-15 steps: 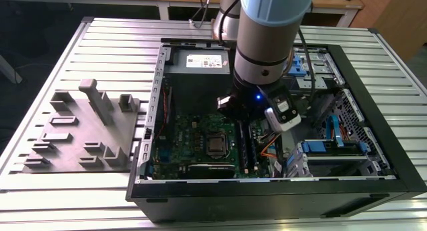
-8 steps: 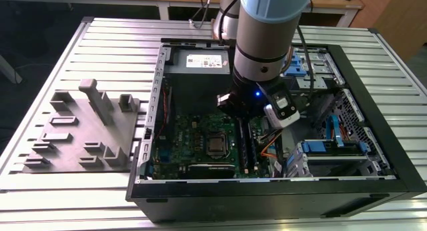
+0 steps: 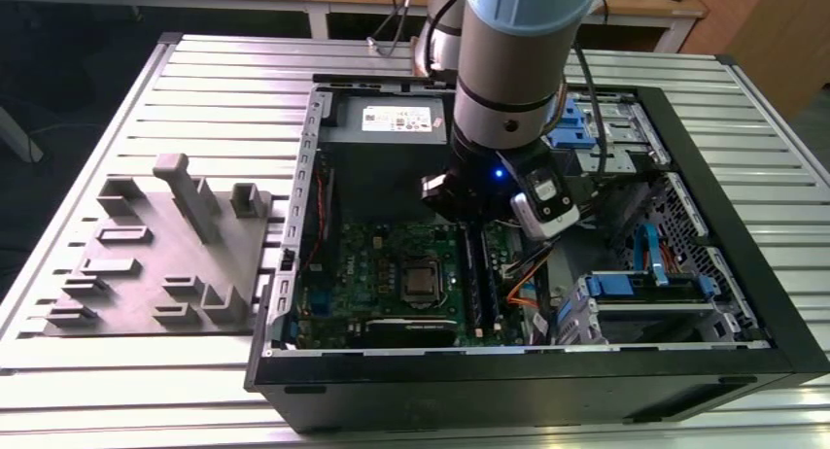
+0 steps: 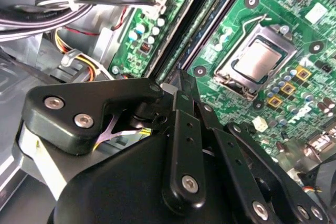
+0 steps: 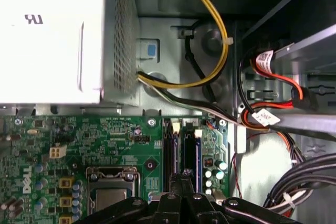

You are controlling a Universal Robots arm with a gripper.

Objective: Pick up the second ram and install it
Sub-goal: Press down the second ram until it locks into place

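My gripper (image 5: 184, 174) was down inside the open computer case (image 3: 768, 293), and its two fingers (image 4: 181, 93) were drawn together so that the tips met, with no gap that I could see between them. The tips stood directly over the long black memory slots (image 3: 483, 274) of the green motherboard (image 3: 369, 274). In the first wrist view a thin blue-green edge ran along the slot just beside my fingertips. I took it for the second ram (image 5: 196, 153), standing on its edge in that slot. I could not tell if my fingers touched it or if it sat fully down.

The case lay on its side on the slatted metal table (image 3: 233, 70) and held many parts. The motherboard covered its floor on the exterior view's left, with the processor socket (image 3: 422, 282) near the middle of the board and just beside the slots. The grey power supply box (image 3: 389, 119) filled the far corner of the case, and a bundle of yellow and black cables (image 5: 223, 51) went out from it along the metal wall. On the exterior view's right the case held drive cages with blue latches (image 3: 648, 259).

Outside the case, on the exterior view's left, a grey fixture block (image 3: 155, 264) with upright posts and small pockets lay on the table, well apart from my gripper.
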